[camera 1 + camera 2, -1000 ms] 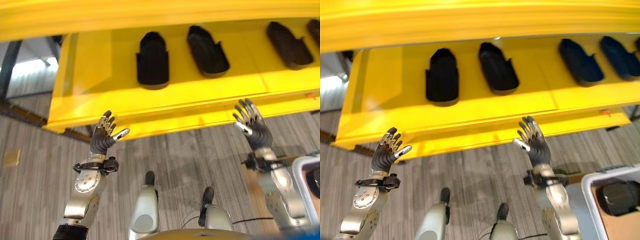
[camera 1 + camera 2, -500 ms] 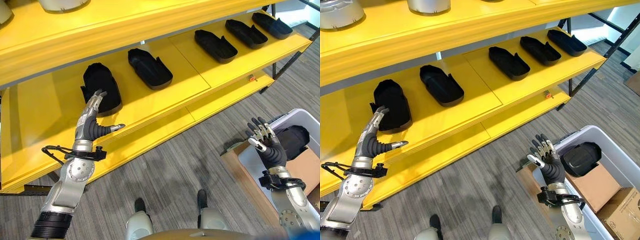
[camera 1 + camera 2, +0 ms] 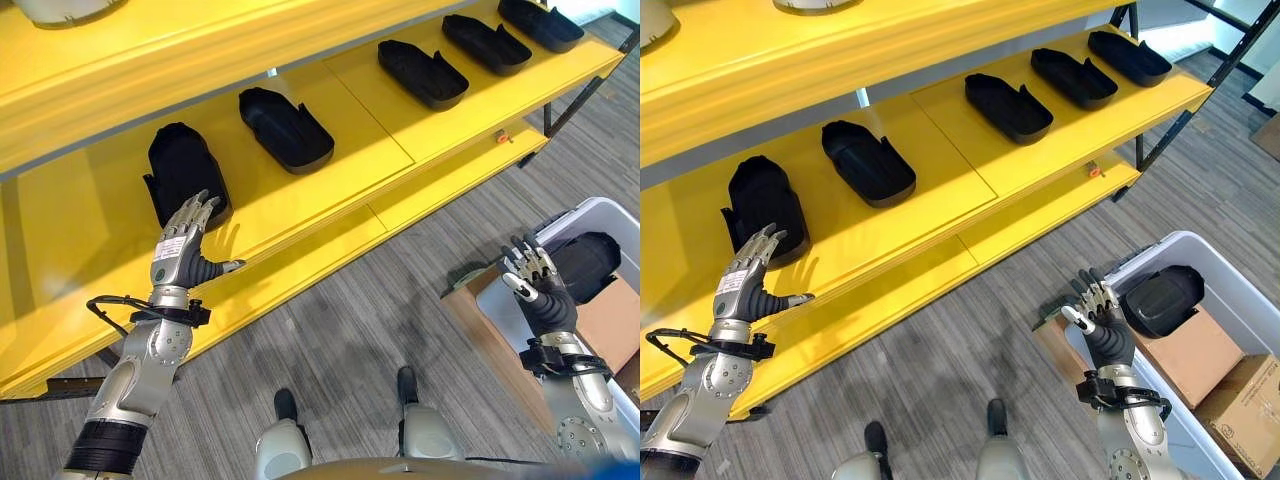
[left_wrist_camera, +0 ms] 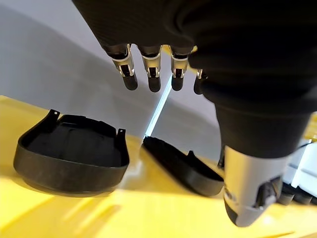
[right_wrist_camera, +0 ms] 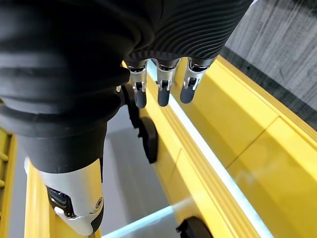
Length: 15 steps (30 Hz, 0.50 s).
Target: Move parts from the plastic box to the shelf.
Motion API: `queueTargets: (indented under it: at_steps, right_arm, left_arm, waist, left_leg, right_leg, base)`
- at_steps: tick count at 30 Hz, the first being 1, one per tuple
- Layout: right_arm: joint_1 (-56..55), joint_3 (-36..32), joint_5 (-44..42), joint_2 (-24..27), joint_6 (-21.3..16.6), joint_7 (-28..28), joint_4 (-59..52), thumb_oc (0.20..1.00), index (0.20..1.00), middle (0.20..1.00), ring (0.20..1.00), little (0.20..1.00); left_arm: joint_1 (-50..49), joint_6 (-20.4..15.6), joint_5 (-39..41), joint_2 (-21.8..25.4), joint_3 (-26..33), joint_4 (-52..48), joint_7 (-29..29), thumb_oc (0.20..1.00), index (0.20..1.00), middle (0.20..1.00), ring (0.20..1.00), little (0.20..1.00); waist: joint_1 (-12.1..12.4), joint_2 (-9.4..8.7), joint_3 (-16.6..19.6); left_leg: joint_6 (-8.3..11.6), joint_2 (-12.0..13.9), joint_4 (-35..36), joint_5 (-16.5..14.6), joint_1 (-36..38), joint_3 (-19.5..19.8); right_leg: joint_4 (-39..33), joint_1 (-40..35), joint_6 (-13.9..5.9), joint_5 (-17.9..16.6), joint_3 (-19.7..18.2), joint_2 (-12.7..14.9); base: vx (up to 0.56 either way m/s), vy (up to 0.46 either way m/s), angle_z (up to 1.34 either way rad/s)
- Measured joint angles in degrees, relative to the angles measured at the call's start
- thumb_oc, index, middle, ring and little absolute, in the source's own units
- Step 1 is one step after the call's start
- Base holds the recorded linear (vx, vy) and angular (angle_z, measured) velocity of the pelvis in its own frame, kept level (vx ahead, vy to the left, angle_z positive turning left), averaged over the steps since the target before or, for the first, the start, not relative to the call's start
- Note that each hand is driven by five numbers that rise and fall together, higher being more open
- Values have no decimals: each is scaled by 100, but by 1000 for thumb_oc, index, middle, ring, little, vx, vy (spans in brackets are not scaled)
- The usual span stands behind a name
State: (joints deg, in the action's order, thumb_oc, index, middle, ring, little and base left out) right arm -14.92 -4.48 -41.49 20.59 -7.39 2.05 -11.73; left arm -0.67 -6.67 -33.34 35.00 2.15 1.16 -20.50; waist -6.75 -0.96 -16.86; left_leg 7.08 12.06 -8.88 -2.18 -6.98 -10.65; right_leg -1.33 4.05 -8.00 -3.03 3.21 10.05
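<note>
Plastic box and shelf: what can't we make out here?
- Plastic box: cut off by the right edge in both eye views, so how many parts it holds is unknown.
- Black part in the box: its underside is hidden.
- Upper shelf: the grey items on it are cut by the top edge.
- Left robot hand: open, near the leftmost shelf part; contact unclear.

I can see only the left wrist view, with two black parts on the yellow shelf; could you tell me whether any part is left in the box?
Observer: Yes, one part lies in the box, on the floor at the robot's right.
Operator: Thank you. Is the right hand holding it?
Observer: No, the right hand is open by the box's corner, apart from the part.
Operator: How many are on that shelf?
Observer: Five shelf parts in a row on the shelf.
</note>
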Motion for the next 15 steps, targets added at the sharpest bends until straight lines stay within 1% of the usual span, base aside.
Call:
queueTargets:
  at_steps: [3,6,7,10,15]
  right_arm:
    - [2,1,-1,0,-4,-8,0,1000,1000,1000,1000,1000]
    - [70,8,-1,-1,-28,-14,0,1000,1000,1000,1000,1000]
    - [119,16,0,-1,-52,-20,0,1000,1000,1000,1000,1000]
    - [130,25,0,-1,-54,-23,1,1000,1000,1000,1000,1000]
    - [136,42,4,0,-56,-35,1,1000,1000,1000,1000,1000]
  left_arm:
    - [-8,23,-136,1,-45,20,1,1000,1000,1000,1000,1000]
    - [113,48,-198,1,-127,289,4,1000,1000,1000,1000,1000]
    - [181,112,-226,1,-222,384,6,1000,1000,1000,1000,1000]
    - [209,114,-235,2,-343,428,10,1000,1000,1000,1000,1000]
    - [253,117,-413,2,-534,481,39,1000,1000,1000,1000,1000]
  waist:
    - [3,-7,-17]
    - [10,-15,-22]
    - [19,-21,-25]
    - [34,-27,-40]
    - [96,-29,-170]
  left_leg:
    - [0,-2,33,0,5,-1]
    - [0,-2,41,0,5,-1]
    - [0,-3,44,0,5,1]
    - [1,-3,46,1,4,4]
    - [8,0,41,6,1,18]
  right_leg:
    - [-15,0,-1,-15,0,-4]
    - [-20,0,-1,-14,3,-8]
    - [-20,0,-1,-14,3,-8]
    - [-21,-1,-2,-14,7,-7]
    - [-21,-9,0,-16,24,-8]
  base:
    - [0,0,0]
    - [0,0,0]
    - [0,0,0]
    - [0,0,0]
    - [0,0,0]
